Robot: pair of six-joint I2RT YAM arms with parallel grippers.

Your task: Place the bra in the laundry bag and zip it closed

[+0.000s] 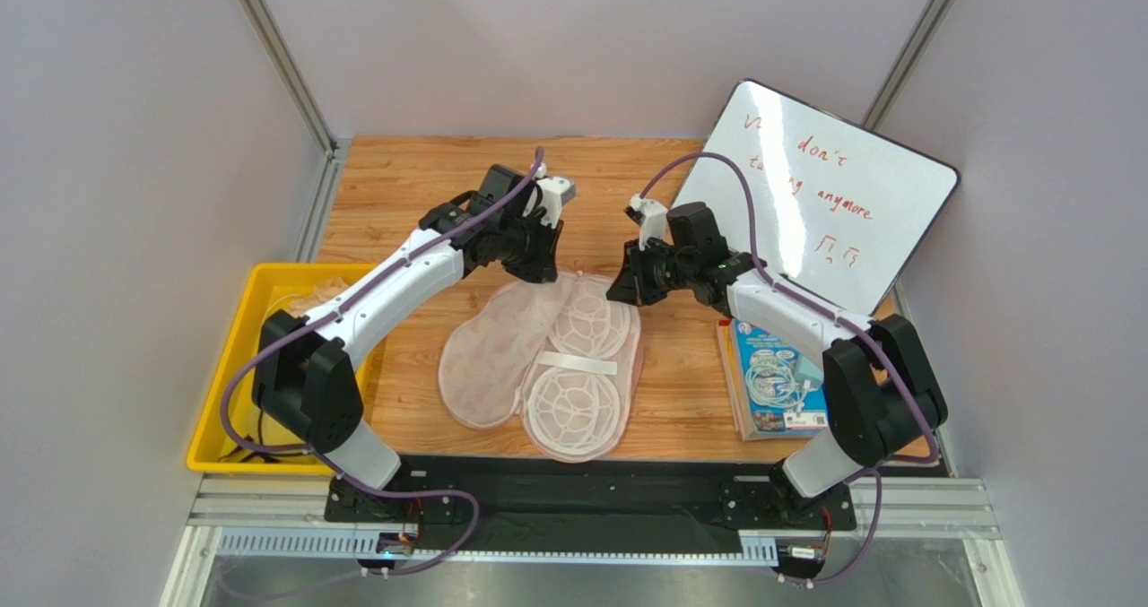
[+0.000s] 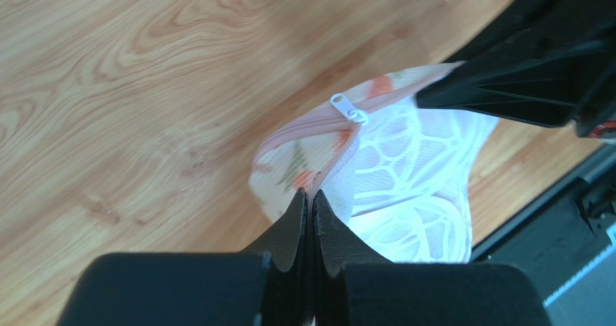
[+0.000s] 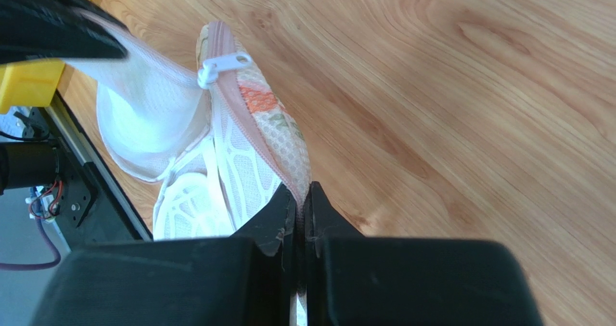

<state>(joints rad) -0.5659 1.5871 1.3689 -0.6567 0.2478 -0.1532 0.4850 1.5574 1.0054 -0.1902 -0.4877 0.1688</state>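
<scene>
Laundry bag: it lies opened out flat near the middle of the table, one half showing beige leaf-print fabric, the other a pair of white webbed rounds with a band between them; pink trim runs round the rim.
Zipper pull: a small white tab is seen on the bag's far rim, between the two grips; the pink tape is joined on one side of it and parted on the other.
Bra: it cannot be made out in any view, so it cannot be told whether it lies inside the bag.
Left pincer: it is clenched on the bag's far rim, on the pink trim, and the edge is raised off the table.
Right pincer: it is clenched on the same rim, on the other side of the pull.
Step in hand: judged to be the taking up of the bag's far edge by both arms.
How done well: the trim, not the mesh, should be gripped; the rim should be kept taut between the grips and the pull left free.
Yellow bin: it stands to the left of the bag and holds pale garments.
Whiteboard: it is propped beyond the bag, to its right.
</scene>
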